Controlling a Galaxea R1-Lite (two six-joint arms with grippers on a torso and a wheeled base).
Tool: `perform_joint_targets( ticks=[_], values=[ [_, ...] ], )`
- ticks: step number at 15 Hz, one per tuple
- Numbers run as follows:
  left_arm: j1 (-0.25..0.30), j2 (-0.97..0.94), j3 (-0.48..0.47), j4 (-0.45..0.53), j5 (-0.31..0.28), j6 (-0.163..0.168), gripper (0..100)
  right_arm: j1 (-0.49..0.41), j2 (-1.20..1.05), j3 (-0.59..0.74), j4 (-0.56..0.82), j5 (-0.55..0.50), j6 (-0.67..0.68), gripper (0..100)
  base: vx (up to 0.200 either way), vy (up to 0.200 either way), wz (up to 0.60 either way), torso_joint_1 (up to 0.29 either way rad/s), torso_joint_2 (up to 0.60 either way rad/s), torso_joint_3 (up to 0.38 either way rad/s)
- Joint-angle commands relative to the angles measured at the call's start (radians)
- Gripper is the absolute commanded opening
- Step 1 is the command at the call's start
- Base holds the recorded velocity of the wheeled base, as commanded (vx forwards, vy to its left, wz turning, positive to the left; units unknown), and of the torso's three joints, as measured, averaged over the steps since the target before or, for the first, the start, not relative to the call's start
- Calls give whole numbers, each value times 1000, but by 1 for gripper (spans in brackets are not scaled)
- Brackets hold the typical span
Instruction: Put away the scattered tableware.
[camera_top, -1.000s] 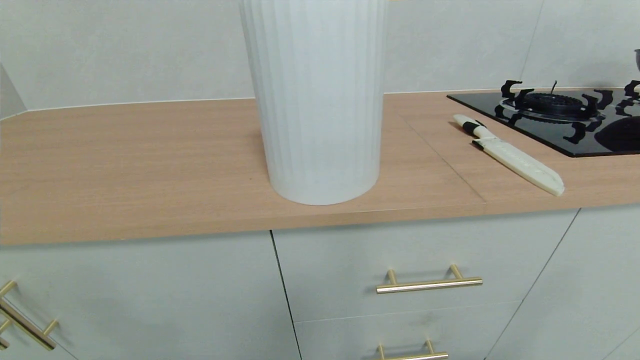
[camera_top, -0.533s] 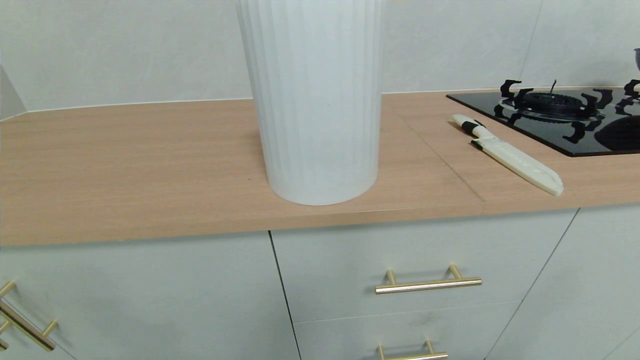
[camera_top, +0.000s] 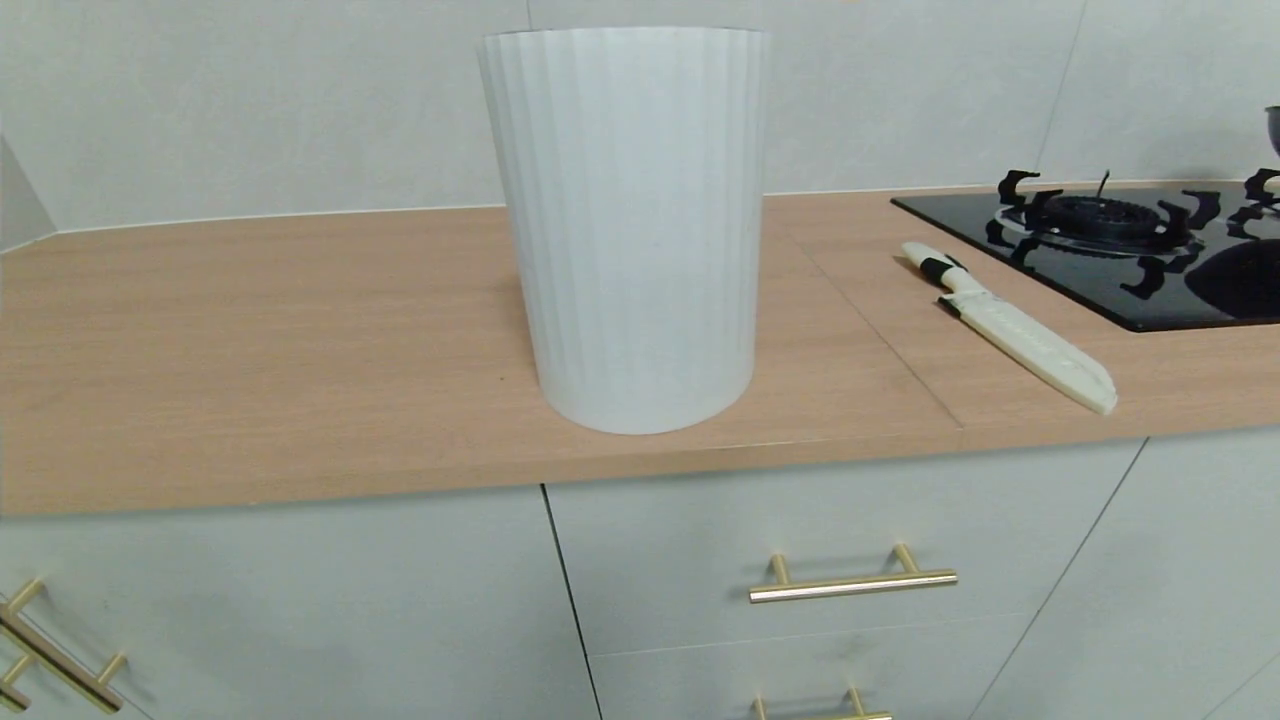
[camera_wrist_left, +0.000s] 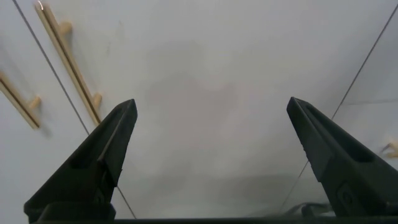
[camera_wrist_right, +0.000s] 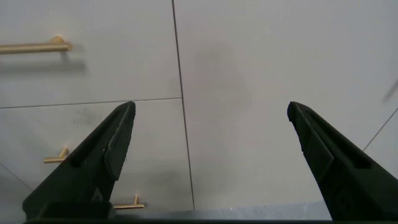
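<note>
- Left hand (camera_wrist_left: 211, 104): fingers spread wide with nothing between them. It faces the pale grey cabinet fronts (camera_wrist_left: 205, 62) and their slim brass bar handles (camera_wrist_left: 68, 68).
- Right hand (camera_wrist_right: 210, 107): also spread wide and empty, and also facing the grey fronts, with a brass bar handle (camera_wrist_right: 34, 45) off to one side.
- Task item: a cream-bladed knife with a cream-and-black handle (camera_top: 1010, 328) lies flat on the light wooden desk (camera_top: 250, 330). It sits on the robot's right, just beside the near corner of the black glass hob (camera_top: 1100, 260). The blade tip points toward the front edge of the desk and the handle toward the wall.
- Receptacle: a tall white ribbed cylindrical container (camera_top: 630, 230) stands upright at mid-desk, close to the front edge and well apart from the knife. Its inside cannot be seen.
- Change: over the last second the whole head picture has slid downward, so the camera has tipped up. The container's top rim is now in view. The container, knife and hob keep the same positions relative to one another, so nothing on the desk has moved.
- Finding: the knife is untouched and no pick-up has begun.
- Assessment: judging by the cabinet fronts they face, both hands are low, and one must rise above the desk to reach the knife. The right hand is the nearer candidate.
- Risk: the knife lies flat and thin, so the grasp is better taken across the handle than the blade.
</note>
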Motion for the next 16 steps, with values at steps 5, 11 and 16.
perform_joint_targets(
  ticks=[5, 11, 16],
  values=[
    [0, 0, 0, 0, 0, 0, 100, 0, 1, 0, 0, 0, 0, 100, 0, 0, 0, 141, -438, -298],
    [0, 0, 0, 0, 0, 0, 100, 0, 1, 0, 0, 0, 0, 100, 0, 0, 0, 177, -471, -293],
    [0, 0, 0, 0, 0, 0, 100, 0, 1, 0, 0, 0, 1, 100, 0, 0, 0, 204, -482, -281]
  ],
)
